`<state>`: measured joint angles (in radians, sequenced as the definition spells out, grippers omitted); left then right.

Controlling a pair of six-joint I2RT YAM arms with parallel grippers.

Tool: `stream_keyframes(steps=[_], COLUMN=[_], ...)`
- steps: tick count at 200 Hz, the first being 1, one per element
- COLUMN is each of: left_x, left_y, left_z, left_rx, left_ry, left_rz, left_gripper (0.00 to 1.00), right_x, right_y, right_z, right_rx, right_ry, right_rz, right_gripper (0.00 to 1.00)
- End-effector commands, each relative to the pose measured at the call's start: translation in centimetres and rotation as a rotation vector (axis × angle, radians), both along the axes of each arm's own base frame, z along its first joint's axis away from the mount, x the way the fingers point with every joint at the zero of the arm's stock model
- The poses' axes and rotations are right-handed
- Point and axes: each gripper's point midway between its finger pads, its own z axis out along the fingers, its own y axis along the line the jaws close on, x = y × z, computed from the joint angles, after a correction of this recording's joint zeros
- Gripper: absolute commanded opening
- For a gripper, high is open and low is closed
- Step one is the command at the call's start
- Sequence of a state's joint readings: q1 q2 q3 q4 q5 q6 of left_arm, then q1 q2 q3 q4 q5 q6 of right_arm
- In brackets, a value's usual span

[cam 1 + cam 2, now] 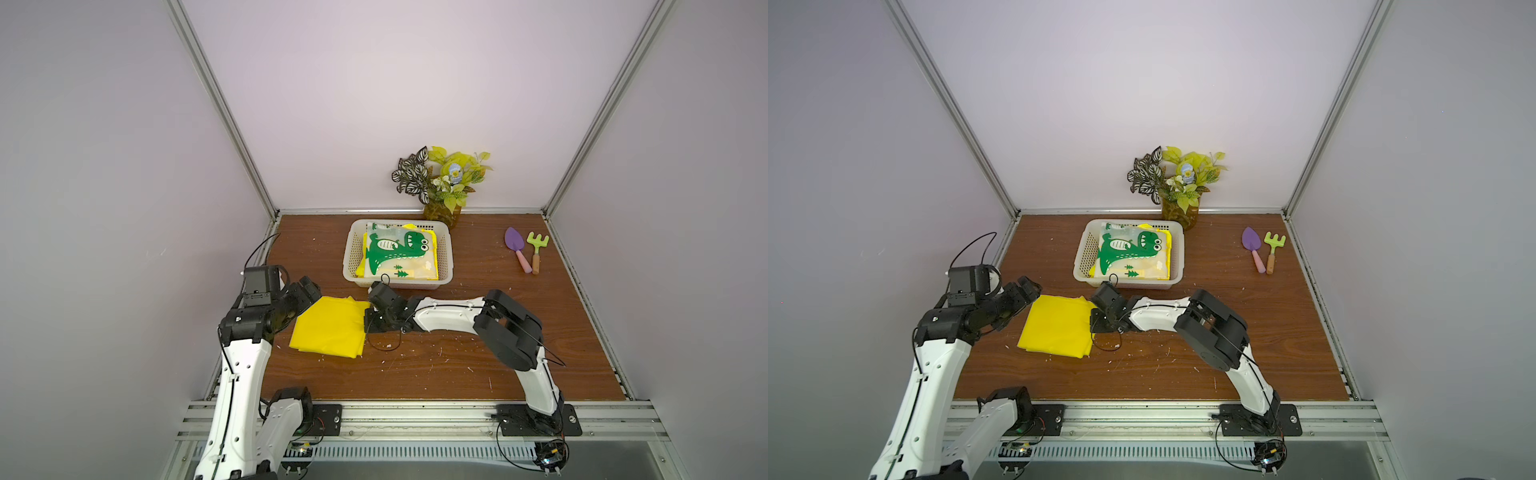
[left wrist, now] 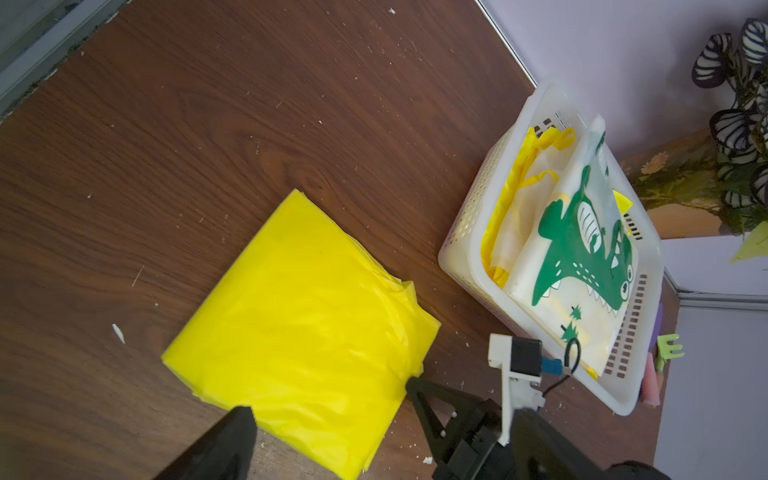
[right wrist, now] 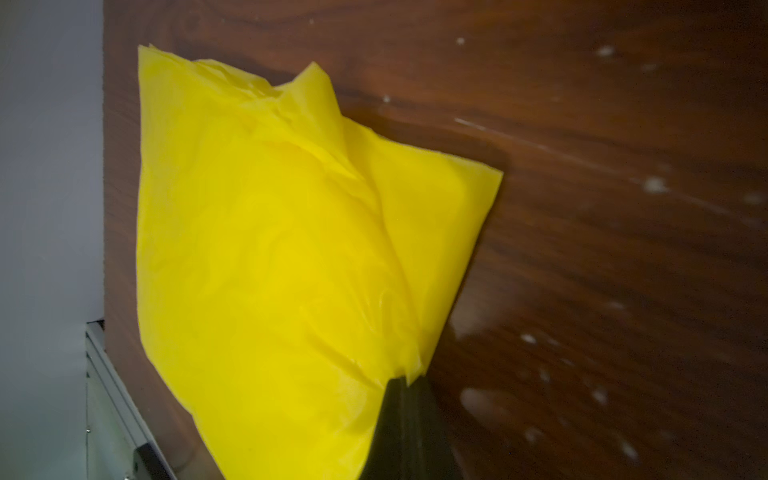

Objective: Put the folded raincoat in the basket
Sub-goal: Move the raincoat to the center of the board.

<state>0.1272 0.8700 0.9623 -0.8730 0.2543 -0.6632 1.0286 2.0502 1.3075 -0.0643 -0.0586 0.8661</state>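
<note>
The yellow raincoat [image 1: 328,328] is a smooth, shiny plastic square. It lies flat on the brown wooden table [image 1: 457,365]. The right gripper [image 3: 401,380] pinches its crinkly edge tight. The left gripper [image 1: 311,291] is spread wide at the other side, holding nothing. Farther back sits the white plastic basket [image 1: 399,284] with holey sides, holding a dinosaur raincoat [image 1: 399,251].

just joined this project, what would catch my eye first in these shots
The bright yellow folded raincoat stands out against the dark wooden table, and the right gripper is shut on its edge. Behind it, toward the back wall, the white basket holds a dinosaur-print bundle with a big green dinosaur on top.
</note>
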Motion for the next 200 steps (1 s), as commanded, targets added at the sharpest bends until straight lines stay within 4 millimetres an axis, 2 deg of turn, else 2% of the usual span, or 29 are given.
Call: stream_keyframes(steps=[1,44,83,126,159,174,200], left_x=[-0.5,-1.5,-3.1,-4.8,-5.2,-5.1,-4.7], left_y=[-0.4,-2.7,-4.5,-8.3,-11.5,-12.4,-12.6], left_z=[-0.7,-3.3,-5.6,-8.4,-10.1,-11.0,-12.2], left_rx=[-0.017,-0.06,-0.106,-0.06,0.024,0.031,0.039], left_ry=[0.016,0.092,0.147,0.257,0.299,0.313,0.317], left_rz=[-0.031,-0.08,-0.122,-0.286,-0.404,-0.427,-0.434], left_gripper=[0.95,0.94,0.91,0.89,0.9,0.9,0.88], right_x=[-0.9,-2.9,-4.3,-5.6,-6.0,-5.9,-5.9], right_y=[-5.5,-12.9,-17.4,-19.9,-20.2,-20.2,-20.1], right_z=[-0.6,-0.7,-0.6,-1.1,-1.6,-1.5,-1.2], right_rx=[-0.145,-0.266,-0.359,-0.419,-0.417,-0.417,-0.398], right_ry=[0.005,0.0,-0.024,-0.02,-0.013,-0.014,-0.025], right_rz=[0.029,0.053,0.06,0.082,0.084,0.078,0.069], right_gripper=[0.0,0.0,0.0,0.0,0.0,0.0,0.0])
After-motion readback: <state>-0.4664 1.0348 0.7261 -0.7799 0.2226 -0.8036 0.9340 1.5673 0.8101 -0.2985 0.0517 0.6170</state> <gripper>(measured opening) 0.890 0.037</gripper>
